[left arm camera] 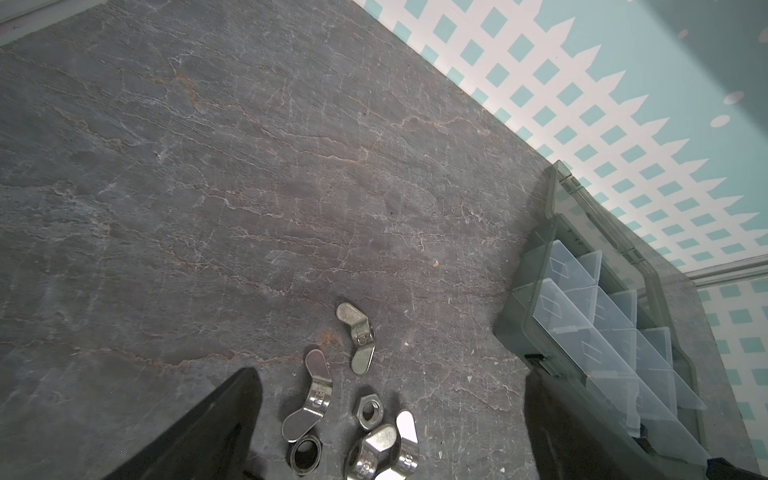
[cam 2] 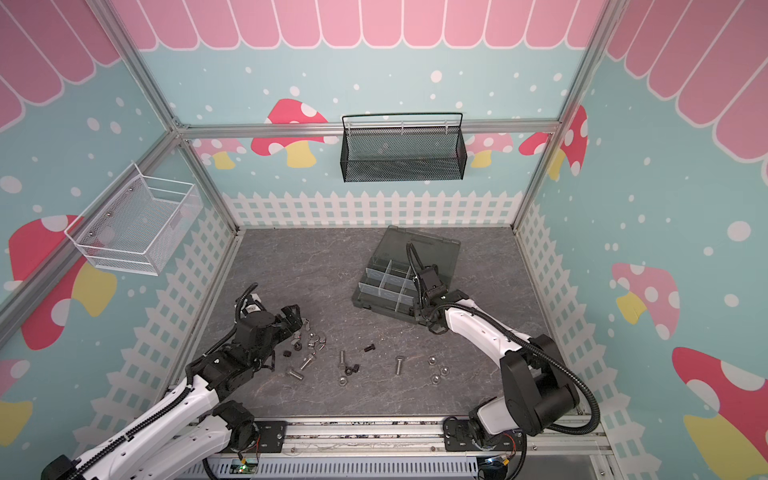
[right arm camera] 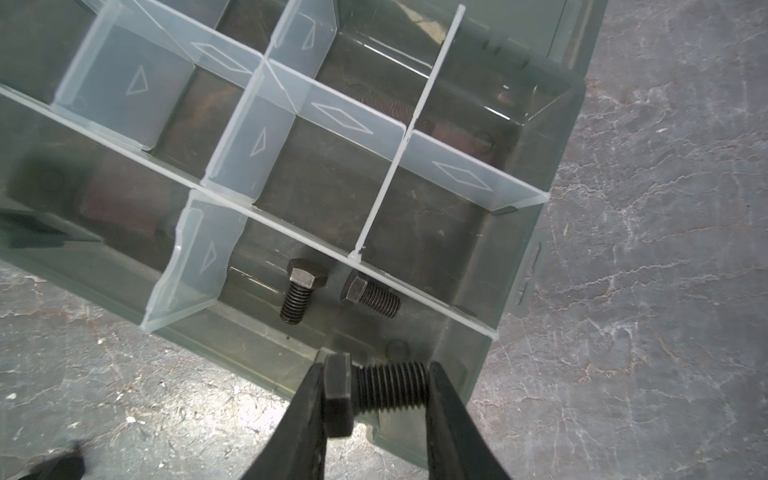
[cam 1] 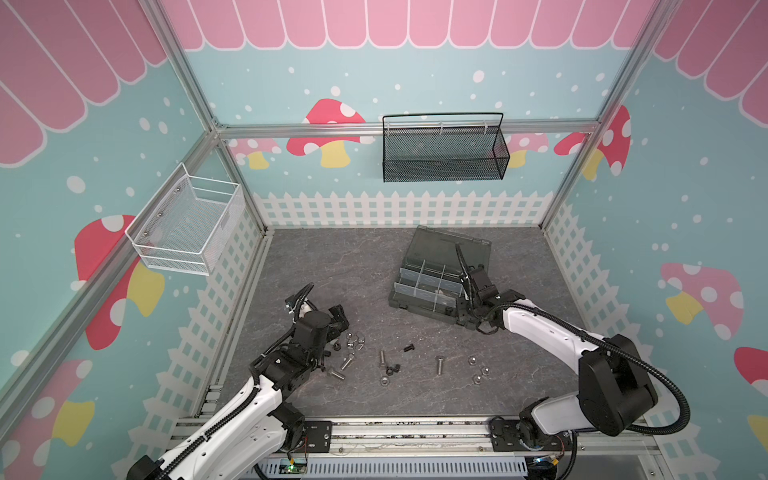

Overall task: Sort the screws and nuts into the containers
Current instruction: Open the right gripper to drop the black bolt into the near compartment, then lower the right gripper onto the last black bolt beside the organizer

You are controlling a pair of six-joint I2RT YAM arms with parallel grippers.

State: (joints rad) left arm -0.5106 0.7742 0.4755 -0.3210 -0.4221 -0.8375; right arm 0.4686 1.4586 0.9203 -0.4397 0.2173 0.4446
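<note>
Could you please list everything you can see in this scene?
box: one, dark grey, lid open, back right of table
black screws: two in box, one held, one loose at front
silver screws: four, table front
wing nuts: four, silver, front left
hex nuts: several, silver and black, among screws
black basket: one, back wall
white basket: one, left wall
left gripper: open, above wing nuts
right gripper: shut on black screw, over box edge

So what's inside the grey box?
Two black screws lie in one compartment of the box; those beside it look empty. The right arm covers part in both top views.
</note>
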